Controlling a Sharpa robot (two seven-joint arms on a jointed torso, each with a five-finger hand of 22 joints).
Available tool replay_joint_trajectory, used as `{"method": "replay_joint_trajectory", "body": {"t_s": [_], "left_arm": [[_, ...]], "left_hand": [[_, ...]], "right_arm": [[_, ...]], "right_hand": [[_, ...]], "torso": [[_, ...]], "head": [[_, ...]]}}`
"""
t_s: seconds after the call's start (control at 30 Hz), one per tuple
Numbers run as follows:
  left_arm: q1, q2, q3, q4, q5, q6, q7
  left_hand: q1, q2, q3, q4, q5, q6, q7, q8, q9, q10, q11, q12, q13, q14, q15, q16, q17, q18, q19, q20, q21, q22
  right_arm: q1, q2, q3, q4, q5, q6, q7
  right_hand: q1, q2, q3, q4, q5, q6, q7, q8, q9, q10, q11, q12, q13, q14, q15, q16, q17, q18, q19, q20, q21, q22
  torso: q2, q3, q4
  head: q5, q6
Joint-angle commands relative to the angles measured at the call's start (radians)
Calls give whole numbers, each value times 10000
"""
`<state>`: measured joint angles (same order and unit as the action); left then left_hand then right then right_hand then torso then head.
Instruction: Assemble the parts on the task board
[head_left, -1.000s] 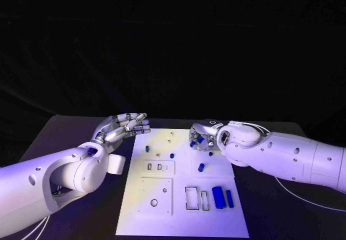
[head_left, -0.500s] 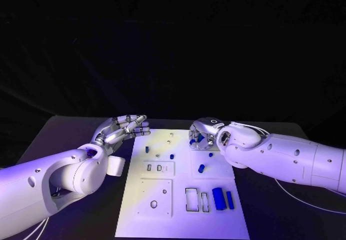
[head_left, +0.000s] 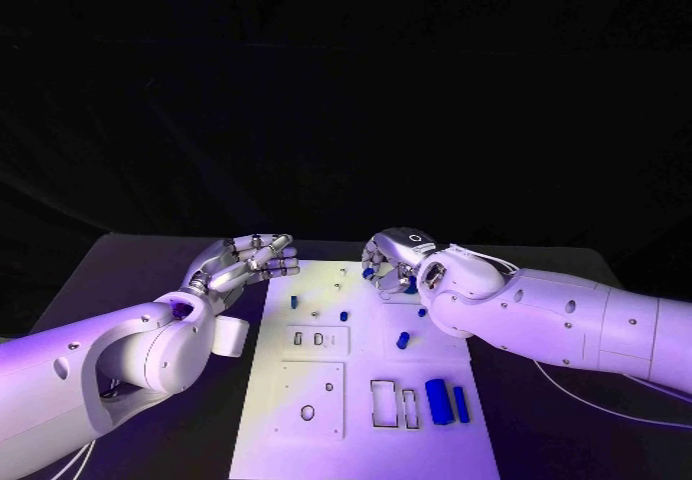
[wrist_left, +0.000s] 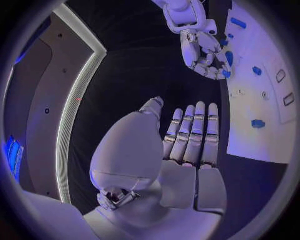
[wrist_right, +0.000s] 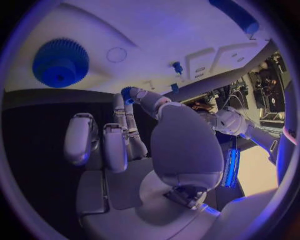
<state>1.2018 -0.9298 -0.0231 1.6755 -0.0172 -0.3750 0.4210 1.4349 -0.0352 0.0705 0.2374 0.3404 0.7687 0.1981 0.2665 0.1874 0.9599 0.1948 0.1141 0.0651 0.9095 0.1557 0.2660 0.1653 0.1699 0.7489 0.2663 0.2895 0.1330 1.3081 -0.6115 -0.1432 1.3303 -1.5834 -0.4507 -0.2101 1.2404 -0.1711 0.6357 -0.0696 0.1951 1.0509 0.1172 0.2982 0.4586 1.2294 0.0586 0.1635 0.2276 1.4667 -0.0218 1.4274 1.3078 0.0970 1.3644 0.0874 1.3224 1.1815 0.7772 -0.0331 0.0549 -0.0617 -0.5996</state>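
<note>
One white board (head_left: 361, 440) lies lengthwise in the middle of the black table (head_left: 130, 260), reaching from the near edge toward the far edge. Two hands are over the table.

On the board, the head view lets me count these loose blue pieces: a thick block (head_left: 437, 399) and a thinner bar (head_left: 460, 403) side by side near the board's right edge toward the near end, a short piece (head_left: 404, 340) in the middle right, a small one (head_left: 423, 312) close under the right arm, and two small pegs, one (head_left: 294, 300) near the left edge and one (head_left: 346, 316) further in. The right wrist view also shows one blue gear (wrist_right: 60, 62) lying flat on the board.

The left hand (head_left: 248, 260) hangs beside the board's far left corner, off the board, palm turned inward, fingers straight and slightly apart, with nothing in it. The nearest peg lies just inside the board's left edge, near this hand but not touching it.

The right hand (head_left: 389, 268) is over the far end of the board, fingers curled downward. In the right wrist view a small blue piece (wrist_right: 127, 93) sits at its fingertips, pinched between the thumb and a finger. The short piece and the block lie well behind it, toward the near end.
</note>
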Motion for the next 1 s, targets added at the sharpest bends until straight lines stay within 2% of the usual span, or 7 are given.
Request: {"method": "replay_joint_trajectory", "body": {"t_s": [0.03,0.13,0.43,0.7,1.0], "left_arm": [[13,24,11,35,12,198,51],[14,34,11,41,17,203,45],[18,55,11,67,21,185,58],[56,45,11,100,22,161,77],[96,47,11,123,75,157,52]], "left_hand": [[-20,-57,-40,18,-16,72,326,3,-16,53,6,-28,-4,59,23,-50,12,118,47,12,-23,-17],[-20,-57,-40,18,-16,72,326,3,-16,53,6,-28,-4,59,23,-50,12,118,47,12,-23,-17],[13,-40,-30,12,20,62,329,-9,-24,51,11,-63,-5,45,29,-78,12,115,57,13,-41,-36],[14,-39,-30,12,21,62,329,-9,-24,51,11,-63,-5,45,29,-78,12,115,57,13,-41,-36],[26,-37,-27,9,33,61,329,-12,-26,55,11,-75,-4,44,30,-86,13,115,62,13,-48,-43]], "right_arm": [[24,251,17,-259,-153,-533,-145],[35,459,25,-468,-110,-540,-116],[31,916,33,-876,2,-381,-6],[16,1174,33,-1103,78,-227,88],[-10,1403,31,-1336,47,48,19]], "right_hand": [[181,111,66,11,28,-86,-14,7,678,6,-77,13,31,564,-28,44,25,-105,4,-58,34,11],[181,111,66,11,28,-86,-14,7,678,6,-77,13,31,564,-28,44,25,-105,4,-58,34,11],[181,89,111,9,38,-136,1,-5,714,-27,-64,-7,51,566,-18,56,33,-105,-1,-50,36,19],[152,61,125,23,30,-169,11,-13,740,-45,-51,-18,68,560,-8,46,3,-94,-32,-42,5,-24],[123,34,136,36,13,-199,17,-22,764,-62,-42,-29,85,551,2,29,-41,-87,-55,-34,-15,-52]], "torso": [[30,-4,29],[34,-1,27],[100,-76,155],[138,-121,180],[167,-115,179]], "head": [[0,17],[15,-4],[-48,-33],[-61,-28],[-26,-34]]}}
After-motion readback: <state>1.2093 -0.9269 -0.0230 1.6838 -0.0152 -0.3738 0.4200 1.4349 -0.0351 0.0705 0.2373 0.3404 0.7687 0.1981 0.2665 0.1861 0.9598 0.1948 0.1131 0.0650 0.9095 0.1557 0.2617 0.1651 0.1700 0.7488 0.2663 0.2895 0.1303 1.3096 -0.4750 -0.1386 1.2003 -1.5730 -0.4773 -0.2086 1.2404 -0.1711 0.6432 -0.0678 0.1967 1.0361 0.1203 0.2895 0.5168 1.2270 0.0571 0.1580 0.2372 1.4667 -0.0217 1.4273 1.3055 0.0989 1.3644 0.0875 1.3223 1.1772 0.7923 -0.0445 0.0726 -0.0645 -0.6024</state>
